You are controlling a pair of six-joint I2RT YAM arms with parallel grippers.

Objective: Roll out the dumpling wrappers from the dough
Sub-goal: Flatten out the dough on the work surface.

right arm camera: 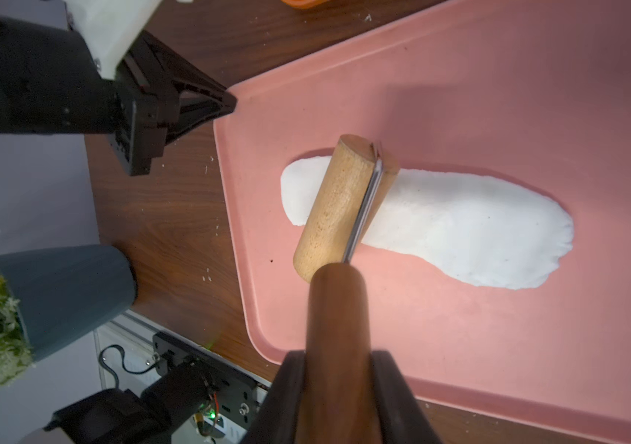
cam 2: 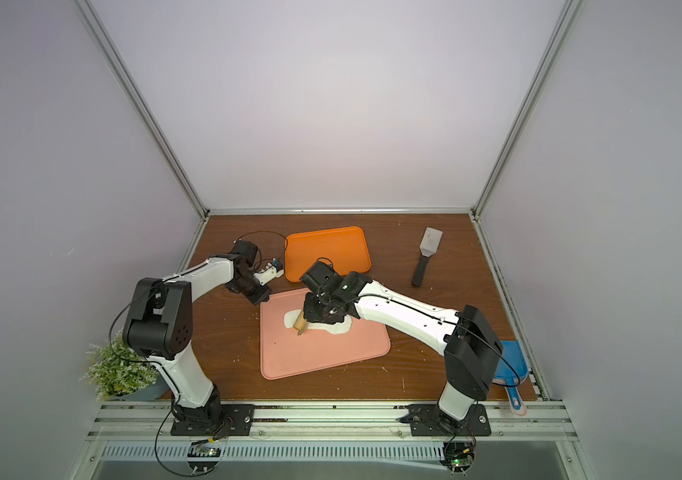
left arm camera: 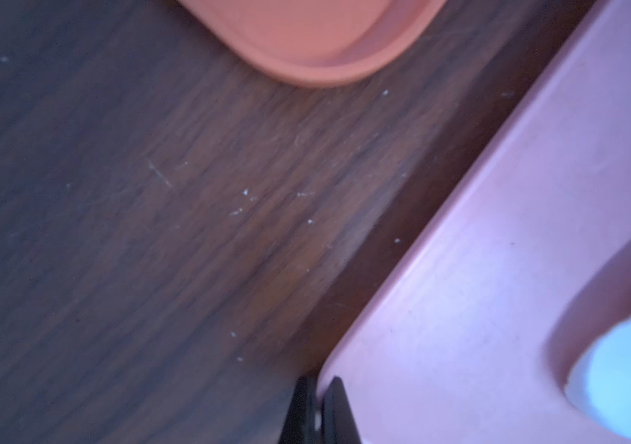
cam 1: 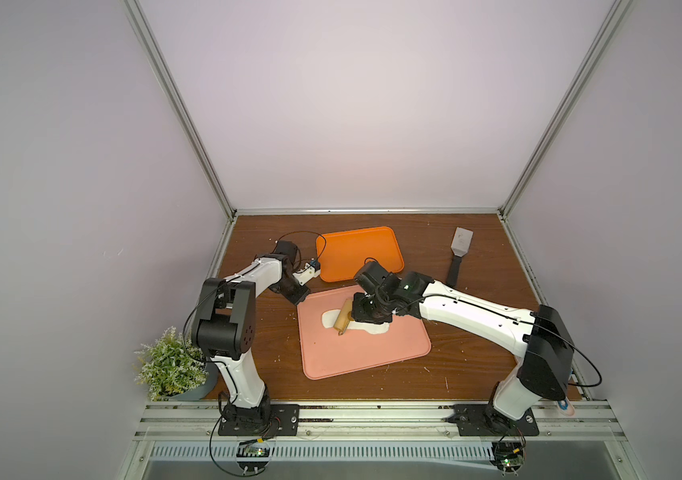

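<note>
Dough [right arm camera: 460, 230]: one long, uneven white sheet in the far half of the mat [cam 1: 364, 357], running from near its left edge toward its right. No wrappers are cut from it yet.

Roller [right arm camera: 335, 207]: a pale wooden drum lying across the dough near its left end, with a dark handle [right arm camera: 335, 307] behind it.

Right gripper [right arm camera: 337, 361]: your fingers are clamped on that handle from both sides, and the arm reaches in over the mat's right side.

Left gripper [left arm camera: 319, 388]: the jaws are closed. The tips sit at the mat's far left corner, but whether they grip its rim or bear down on it you cannot tell.

Other stock: an orange tray [cam 1: 356, 249] lies beyond the mat's far edge, and a spatula [cam 1: 462, 245] lies well apart near the far right corner of the table [cam 1: 455, 345]. No ring cutter is in view.

Step in hand: flattening, by my reading, since the sheet looks broader at its right end than at its left.

Next move: you would likely draw the roller along the sheet toward the right end. Keep the drum flat and press evenly, so the dough thins without dragging or dragging the mat along.
</note>
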